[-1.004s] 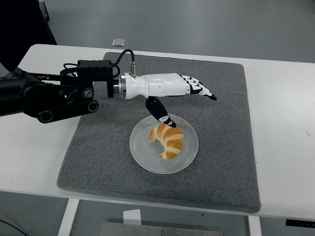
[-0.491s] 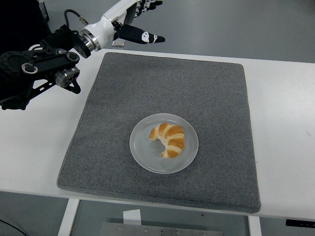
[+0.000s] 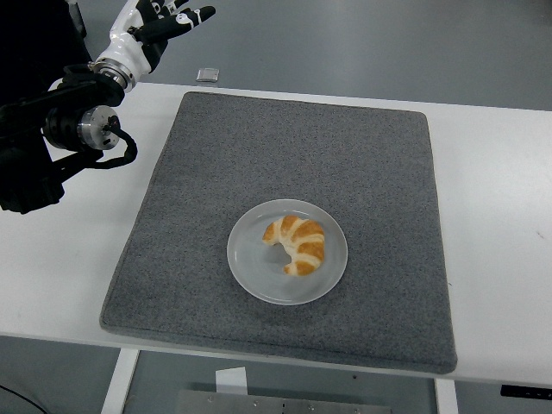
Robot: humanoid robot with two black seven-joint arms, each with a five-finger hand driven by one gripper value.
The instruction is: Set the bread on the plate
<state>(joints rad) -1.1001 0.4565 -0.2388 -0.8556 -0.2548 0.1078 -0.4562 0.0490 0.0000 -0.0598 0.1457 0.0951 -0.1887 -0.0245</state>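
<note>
Golden-brown and curved, the flaky croissant (image 3: 295, 244) sits squarely on the round pale grey plate (image 3: 250, 274), its two tips pointing toward the near-left part of the rim, and nothing touches it. That plate is the anchor here: it rests on the dark grey felt mat (image 3: 362, 164), a little nearer the mat's front edge than its back, and the mat lies flat on the white table (image 3: 500, 216). Far from the plate, up beyond the mat's far-left corner, the robot's left hand (image 3: 155, 24) hangs in the air at the end of its black arm, white-shelled fingers (image 3: 197, 15) loosely extended and holding nothing. The right arm does not show at all. Just past the table's far edge, well behind the plate, a small pale square object (image 3: 207, 74) lies on the floor or a ledge; what it is cannot be made out. By the look of it, the placing step is done, with the bread on the plate and the hand released and clear of it. Any move left seems to be only parking the left arm at its side, keeping high enough above the mat not to brush the plate or nudge the croissant off centre.
</note>
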